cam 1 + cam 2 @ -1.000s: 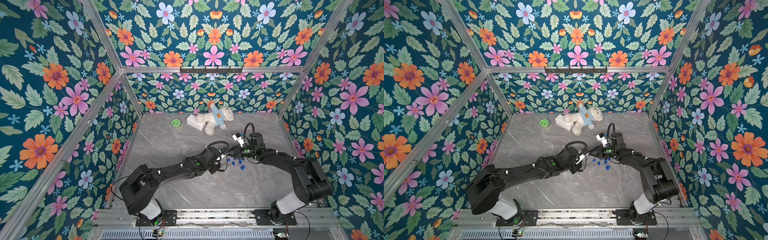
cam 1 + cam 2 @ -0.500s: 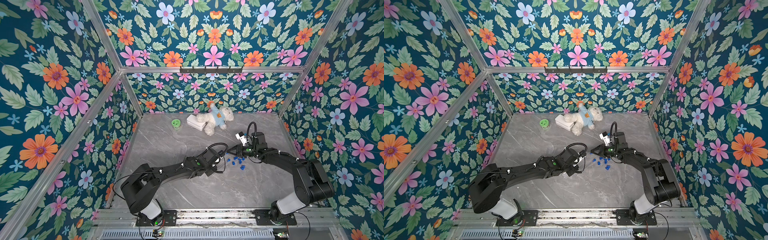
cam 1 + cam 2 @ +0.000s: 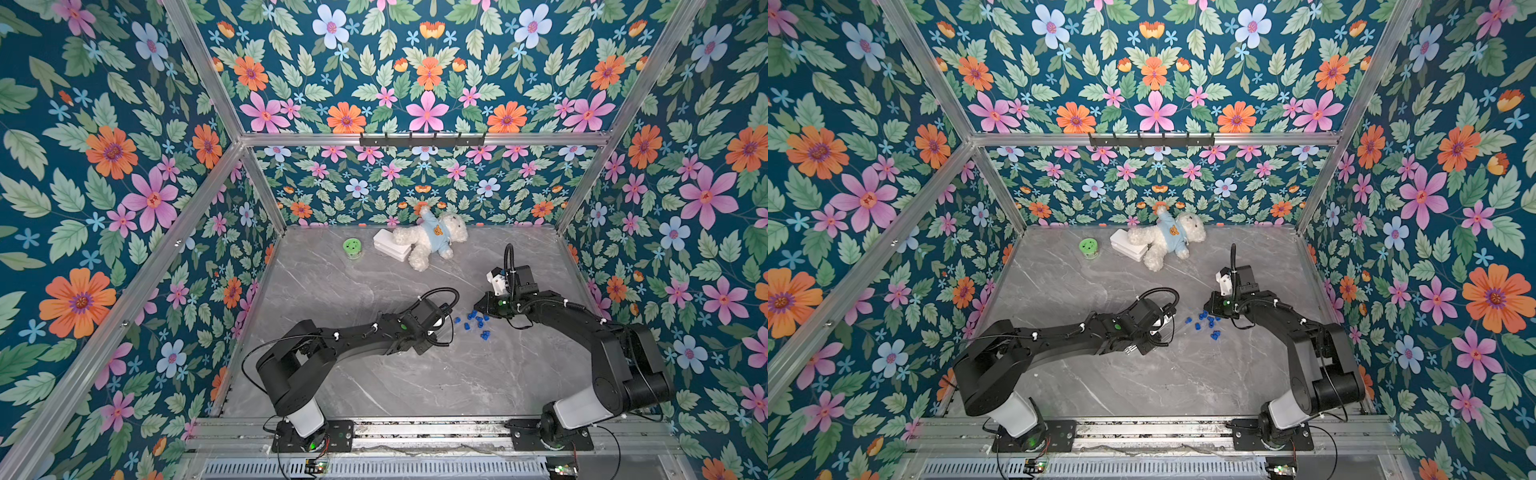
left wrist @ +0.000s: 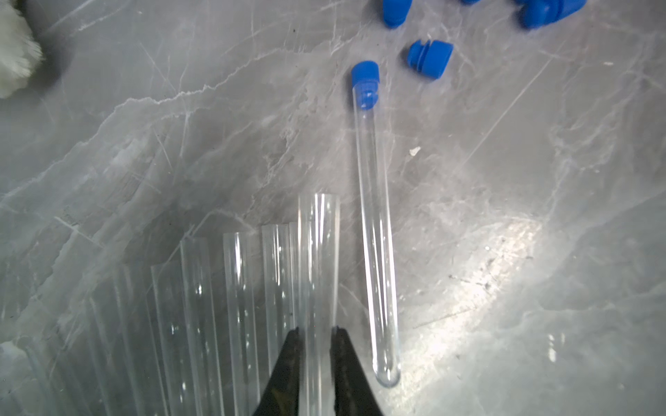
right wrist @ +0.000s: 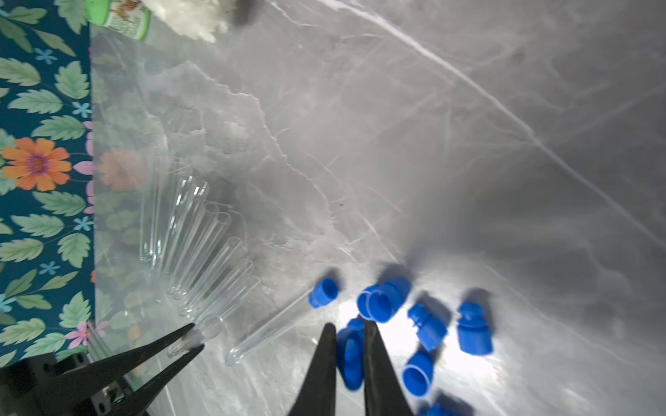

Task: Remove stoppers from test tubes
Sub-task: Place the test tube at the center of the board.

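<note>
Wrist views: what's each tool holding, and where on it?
Left tool pinches an unstoppered test tube on its body, open mouth ahead. Right tool pinches a blue stopper across its sides.

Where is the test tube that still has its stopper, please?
In the left wrist view, the stoppered tube lies flat between the open tubes and the loose stoppers.

Grey marble table (image 3: pixel 374 386) — stoppers (image 5: pixel 474 333), test tubes (image 4: pixel 376 252), teddy (image 3: pixel 432 241), green lid (image 3: pixel 352 246)
</note>
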Available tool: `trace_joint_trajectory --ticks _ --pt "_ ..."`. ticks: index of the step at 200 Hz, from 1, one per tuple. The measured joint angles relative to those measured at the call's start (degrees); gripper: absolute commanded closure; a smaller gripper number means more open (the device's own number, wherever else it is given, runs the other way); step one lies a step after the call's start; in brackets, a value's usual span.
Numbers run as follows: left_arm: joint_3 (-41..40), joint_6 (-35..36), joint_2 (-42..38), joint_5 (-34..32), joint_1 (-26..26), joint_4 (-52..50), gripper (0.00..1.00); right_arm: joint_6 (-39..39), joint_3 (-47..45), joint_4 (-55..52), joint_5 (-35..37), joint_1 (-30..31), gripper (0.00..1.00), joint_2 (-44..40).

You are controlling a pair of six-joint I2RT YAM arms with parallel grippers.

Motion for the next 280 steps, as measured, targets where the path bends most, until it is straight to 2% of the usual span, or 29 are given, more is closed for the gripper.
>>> trace_joint_trajectory --ticks 65,110,154,214,280 --pt "1.4 -0.4 3.8 -0.1 0.0 0.1 1.00 -1.3 0.1 -2.2 5.6 -0.5 0.96 0.2" --pt "2.2 -0.5 5.4 -0.4 0.0 -0.2 1.00 -1.3 0.5 -2.5 7.0 -0.5 0.93 1.2" --pt "2.3 -0.7 5.4 -0.4 -0.1 -0.3 0.94 -1.3 0.7 -2.6 7.1 -0.5 0.85 1.2" --pt "2.3 -0.9 5.6 -0.3 -0.1 -0.3 0.90 -1.3 0.7 -2.6 7.3 -0.5 0.80 1.2" --pt "2.5 -1.5 5.7 -0.2 -0.1 -0.5 0.81 -1.3 0.6 -2.5 7.0 -0.5 0.70 0.9"
